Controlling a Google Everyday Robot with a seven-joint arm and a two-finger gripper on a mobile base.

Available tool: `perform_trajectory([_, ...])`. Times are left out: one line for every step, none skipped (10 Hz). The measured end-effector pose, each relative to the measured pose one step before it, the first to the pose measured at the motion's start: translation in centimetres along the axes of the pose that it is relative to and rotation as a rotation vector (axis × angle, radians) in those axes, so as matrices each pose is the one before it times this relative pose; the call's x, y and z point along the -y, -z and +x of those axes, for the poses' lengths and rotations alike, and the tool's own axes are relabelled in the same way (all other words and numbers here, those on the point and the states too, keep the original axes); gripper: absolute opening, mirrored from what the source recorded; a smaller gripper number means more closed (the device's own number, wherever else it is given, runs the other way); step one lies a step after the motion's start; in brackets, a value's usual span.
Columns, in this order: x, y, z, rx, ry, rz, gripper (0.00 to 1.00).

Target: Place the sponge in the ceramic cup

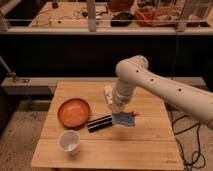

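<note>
The robot's pincer (119, 113), pointing down over the middle of a wooden table (150, 136), is clamped on the upper edge of a small blue sponge (125, 119), which hangs at its tip well above the tabletop. The white arm (160, 87) bends at a rounded elbow above the pincer and stretches off to the right edge of the view. Just left of the sponge, two black bars (99, 123) lie side by side on the wood, and a pale white object (107, 94), too indistinct to identify, lies just behind the pincer. Farther left sits a wide orange bowl (74, 112), with the small white cup (68, 141) standing upright in front of it near the table's front left corner, well apart from the sponge. Dark cables (186, 142) trail across the floor (15, 135) on the right.
</note>
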Motion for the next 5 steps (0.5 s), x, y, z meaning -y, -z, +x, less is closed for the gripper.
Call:
perform_trajectory([-0.004,-0.094,-0.346,-0.00216,0.00378,0.00116,0.00])
perform_trajectory([-0.052,-0.222,-0.155,-0.00327,0.00450,0.00036,0.00])
perform_trajectory([-0.072,-0.319,-0.247,-0.00464,0.00503,0.00018,0.00])
perform_trajectory([-0.084,-0.238,-0.127,-0.00377,0.00326,0.00049,0.00])
perform_trajectory([-0.204,-0.179,-0.115,-0.00479,0.00287,0.00100,0.00])
